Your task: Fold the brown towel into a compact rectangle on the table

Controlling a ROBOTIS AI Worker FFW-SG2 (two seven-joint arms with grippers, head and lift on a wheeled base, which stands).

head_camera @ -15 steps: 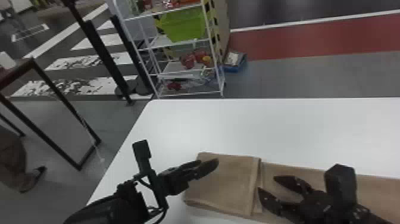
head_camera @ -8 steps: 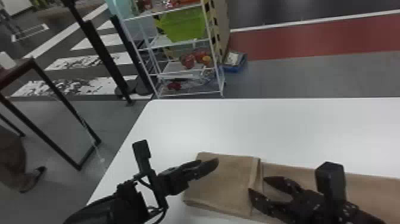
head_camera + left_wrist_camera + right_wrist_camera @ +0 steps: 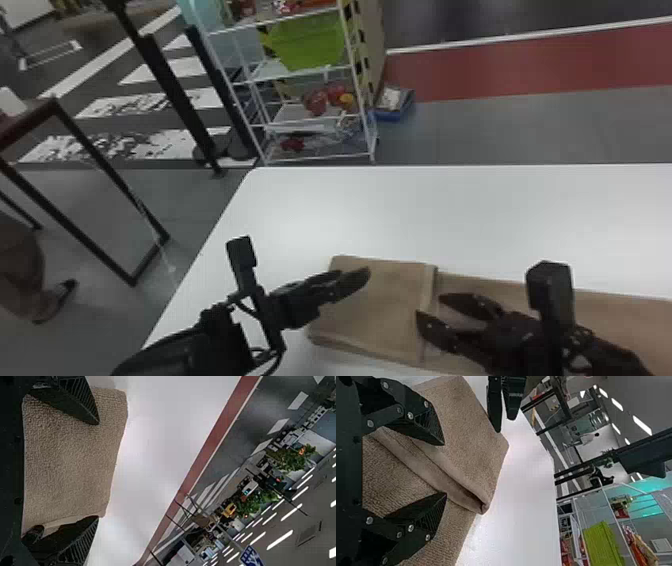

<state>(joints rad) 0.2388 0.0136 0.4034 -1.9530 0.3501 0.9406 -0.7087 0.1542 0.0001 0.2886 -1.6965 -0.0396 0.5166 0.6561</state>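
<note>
The brown towel (image 3: 385, 310) is laid along the near side of the white table (image 3: 475, 215), its left part doubled over into a layered section and its single length stretched off to the right. The left gripper (image 3: 355, 276) is held over that folded section with its fingers spread, nothing clasped. The right gripper (image 3: 428, 306) is likewise released, its parted fingers held by the folded section's right edge, where the layers are seen slightly raised.
</note>
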